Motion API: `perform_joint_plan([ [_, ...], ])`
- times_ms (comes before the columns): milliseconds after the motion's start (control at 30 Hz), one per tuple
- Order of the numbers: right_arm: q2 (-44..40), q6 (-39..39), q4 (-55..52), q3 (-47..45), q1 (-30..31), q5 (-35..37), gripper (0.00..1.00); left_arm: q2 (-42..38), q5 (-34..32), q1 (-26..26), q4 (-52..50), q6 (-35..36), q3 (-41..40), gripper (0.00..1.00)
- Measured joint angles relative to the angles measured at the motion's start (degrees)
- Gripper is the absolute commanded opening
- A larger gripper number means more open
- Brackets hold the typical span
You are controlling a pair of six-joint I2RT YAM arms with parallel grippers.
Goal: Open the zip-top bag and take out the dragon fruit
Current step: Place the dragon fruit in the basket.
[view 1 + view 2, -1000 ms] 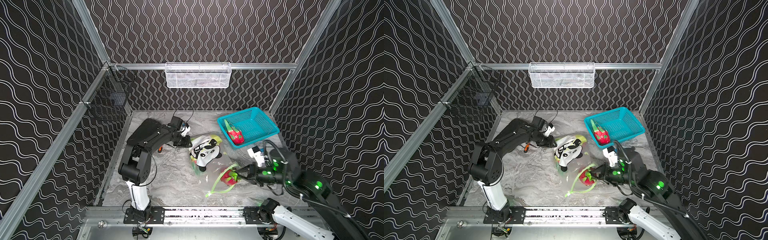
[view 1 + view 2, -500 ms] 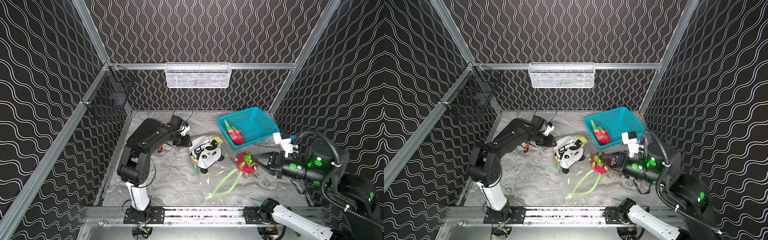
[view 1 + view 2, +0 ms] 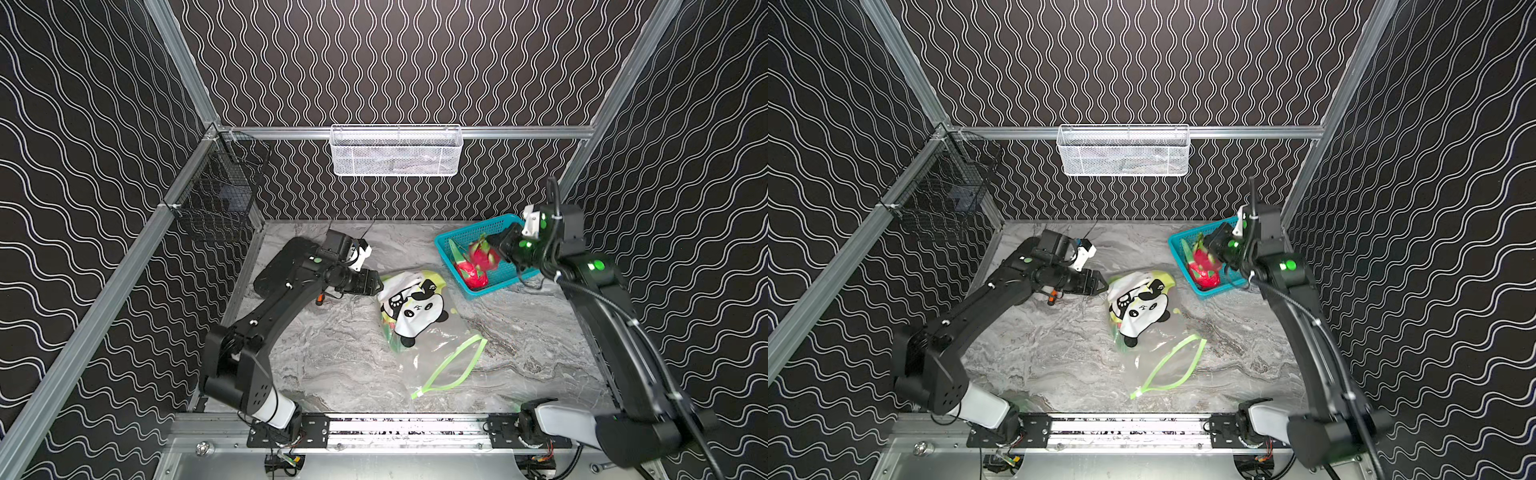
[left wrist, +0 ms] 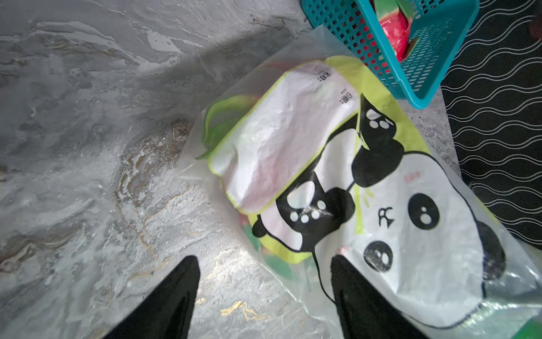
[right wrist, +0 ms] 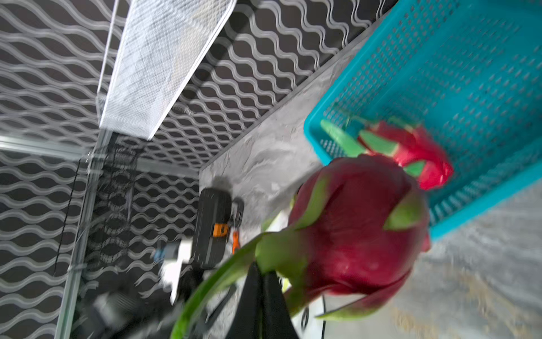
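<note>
Right end effector is clenched on a green leaf of the dragon fruit — the fruit hangs in the air, clear of the bag, over the teal basket at 2 o'clock on the counter. Directly beneath it a second dragon fruit lies in the basket's near-left side, and the two overlap in both top views. The right wrist view is smeared with blur.

The zip-top bag lies mid-counter with its panda print facing up and its lime zip strip gaping at the 5 o'clock end. Its 1 o'clock corner runs right up to the basket's corner. The left end effector sits at the bag's 10 o'clock edge, released — fingers spread wide, with only bare counter and the bag's clear edge between them. Red and green shapes show through the plastic under the print; I can't tell what they are.

The count: two dragon fruit in plain sight, one bag, one teal basket, two end effectors. On the fringes, a white mesh basket hangs on the back rail at 12 o'clock and a black wire basket on the side rail at 10 o'clock, both well apart from the action
</note>
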Motion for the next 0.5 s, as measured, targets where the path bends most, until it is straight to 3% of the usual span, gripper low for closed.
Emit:
perform_joint_plan([
  [100,7.8,-3.1,4.1,4.8,-5.1,-3.4,0.00,-3.9,-1.0,-0.8,-2.2,-0.2,-1.9,0.78],
  [200,13.3,-5.7,7.3,6.6,-9.2,-5.7,0.00,-8.0,-1.4,-1.1,-3.8,-1.3,-3.4,0.86],
  [333,17.6,-6.9,11.8,3.4,-14.2,-8.4,0.00,-11.4,-1.2,-1.1,-5.7,-2.6,-2.7,0.97],
  [500,24.5,-7.3,16.6,0.9,-18.6,-11.5,0.00,-11.0,-1.3,-1.1,-7.9,-2.8,1.7,0.98],
])
